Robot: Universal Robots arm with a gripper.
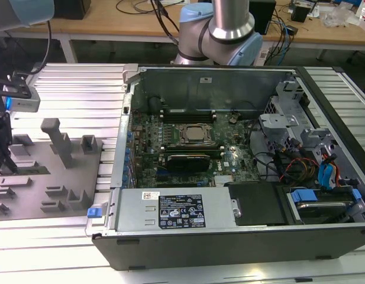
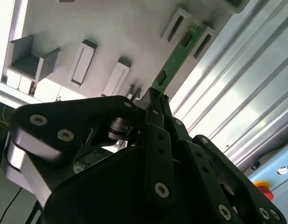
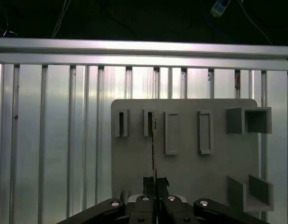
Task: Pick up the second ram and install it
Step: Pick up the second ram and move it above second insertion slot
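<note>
My gripper (image 2: 153, 95) is shut on the second ram (image 2: 177, 52), a narrow green board with dark chips, gripped near one end. In the first wrist view the ram (image 3: 154, 149) is edge-on, a thin line running from the gripper (image 3: 155, 183) toward a narrow slot block on the grey holder tray (image 3: 190, 172). I cannot tell whether the stick touches the tray. In the exterior view the gripper (image 1: 1, 145) hangs over the grey holder tray (image 1: 58, 177) at the exterior view's far left, well away from the motherboard (image 1: 188, 139) and its black memory slots (image 1: 188, 112).
The open computer case (image 1: 229, 177) lies at the exterior view's centre and right, with a power supply (image 1: 170, 208), cables and a drive bay (image 1: 324, 201) inside. Upright grey blocks (image 1: 58, 142) stand on the tray. Ribbed aluminium surface (image 3: 55, 140) surrounds the tray. The arm's base (image 1: 220, 32) stands behind the case.
</note>
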